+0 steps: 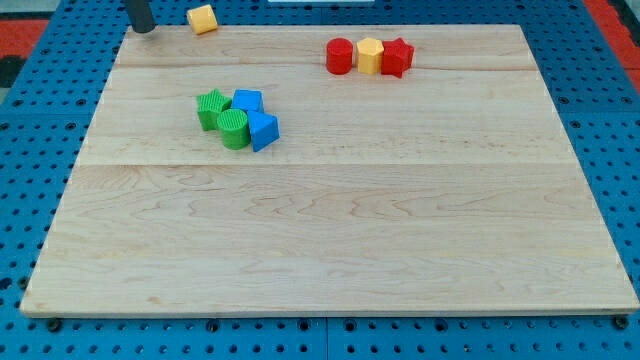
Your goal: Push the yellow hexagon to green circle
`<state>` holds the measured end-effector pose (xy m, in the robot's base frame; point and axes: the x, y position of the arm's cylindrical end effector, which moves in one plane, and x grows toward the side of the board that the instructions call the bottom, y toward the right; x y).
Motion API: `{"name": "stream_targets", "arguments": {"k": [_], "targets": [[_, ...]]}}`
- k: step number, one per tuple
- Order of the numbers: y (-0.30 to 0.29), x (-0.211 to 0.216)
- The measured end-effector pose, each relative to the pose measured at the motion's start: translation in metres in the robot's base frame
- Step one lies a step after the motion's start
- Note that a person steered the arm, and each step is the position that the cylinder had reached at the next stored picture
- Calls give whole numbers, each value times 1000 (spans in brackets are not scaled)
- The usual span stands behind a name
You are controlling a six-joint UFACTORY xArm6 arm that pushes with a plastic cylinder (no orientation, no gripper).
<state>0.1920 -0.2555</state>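
Observation:
My tip (143,30) rests at the board's top left corner. A yellow block (202,18) lies just to its right at the top edge, a short gap away; its shape looks like a cube but is hard to make out. A second yellow block (370,56) sits at the upper right between two red blocks, touching both. The green circle (234,129) lies left of centre in a tight cluster, well below and to the right of my tip.
The cluster also holds a green star (211,108) and two blue blocks (247,102) (263,131). A red round block (340,56) and a red star-like block (397,57) flank the second yellow block. The wooden board (330,240) lies on blue pegboard.

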Motion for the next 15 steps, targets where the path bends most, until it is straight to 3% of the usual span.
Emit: {"name": "stream_targets", "arguments": {"k": [1, 2, 4, 5, 6, 7, 8, 9, 10, 11, 12, 14, 15], "targets": [[8, 2], [91, 23], [345, 19], [348, 77], [305, 102], [288, 100], [357, 85], [293, 61], [150, 88], [77, 91], [51, 140], [5, 90], [-26, 120]]}}
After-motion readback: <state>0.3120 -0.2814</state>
